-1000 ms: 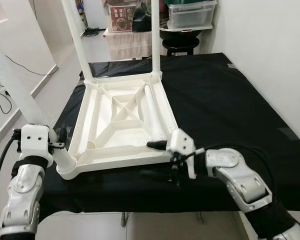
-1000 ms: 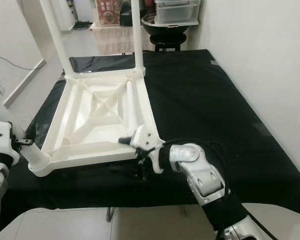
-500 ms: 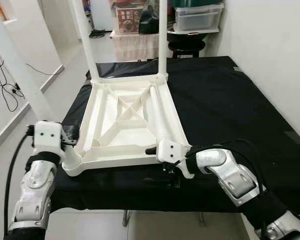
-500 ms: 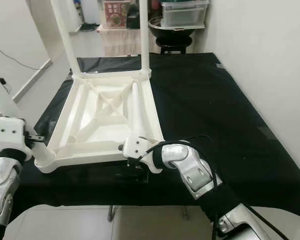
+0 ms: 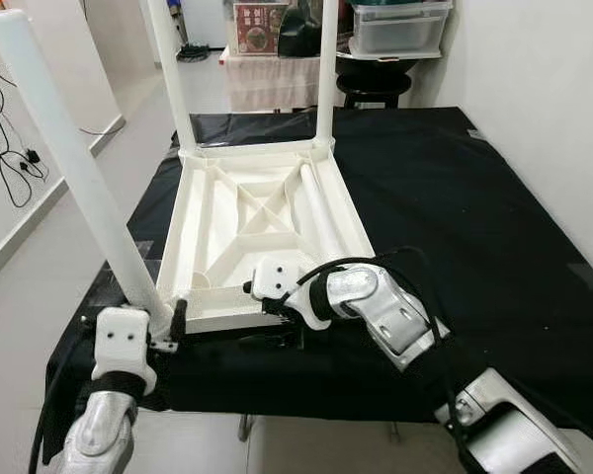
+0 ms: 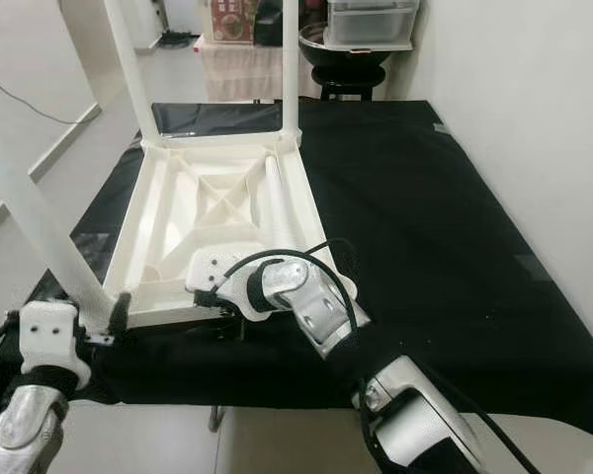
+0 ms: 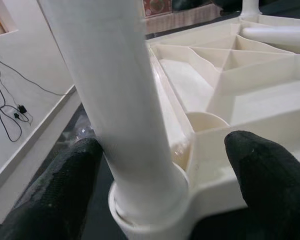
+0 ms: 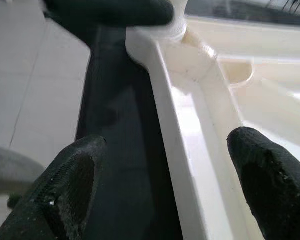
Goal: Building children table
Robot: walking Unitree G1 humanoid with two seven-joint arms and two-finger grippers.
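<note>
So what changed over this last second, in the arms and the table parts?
The right gripper swept leftward along the near rim of the upturned white tabletop, from its near right corner to mid-rim, fingers open astride the rim. The left gripper stayed at the near left leg, fingers either side of its base, not visibly clamped. The loose leg stayed inside the tabletop; the camera shifted.

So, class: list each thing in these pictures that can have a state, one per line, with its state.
Table top: upside down on the black cloth, ribs facing up.
Near-left leg: seated upright in its corner socket.
Two far legs: standing upright in their sockets.
Loose leg: lying inside the top, not fitted.
Left hand: open, fingers either side of the near-left leg.
Right hand: open, straddling the top's near rim.
</note>
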